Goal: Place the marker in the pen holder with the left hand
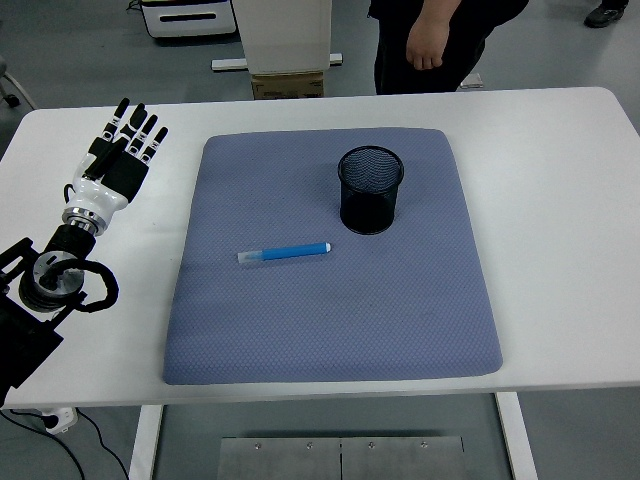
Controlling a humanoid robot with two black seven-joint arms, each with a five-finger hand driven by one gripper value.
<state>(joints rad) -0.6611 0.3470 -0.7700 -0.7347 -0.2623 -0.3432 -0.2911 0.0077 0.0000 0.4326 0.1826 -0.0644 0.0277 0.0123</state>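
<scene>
A white table (560, 200) fills most of the view, and a blue-grey mat (400, 320) lies flat across its middle. Taking the mat as the landmark: a person (440, 40) in dark clothes stands beyond its far edge, past the table, one hand hanging down. The left arm reaches in over the bare table to the left of the mat, and the left hand (122, 155) hovers just off the mat's far left corner, fingers straight and spread, holding nothing. A black mesh holder (370, 190) stands upright on the mat's far half, a little right of centre. The marker (285, 252), blue with a pale cap end, lies flat near the mat's centre, nearer and to the left of the holder, well apart from the hand.
</scene>
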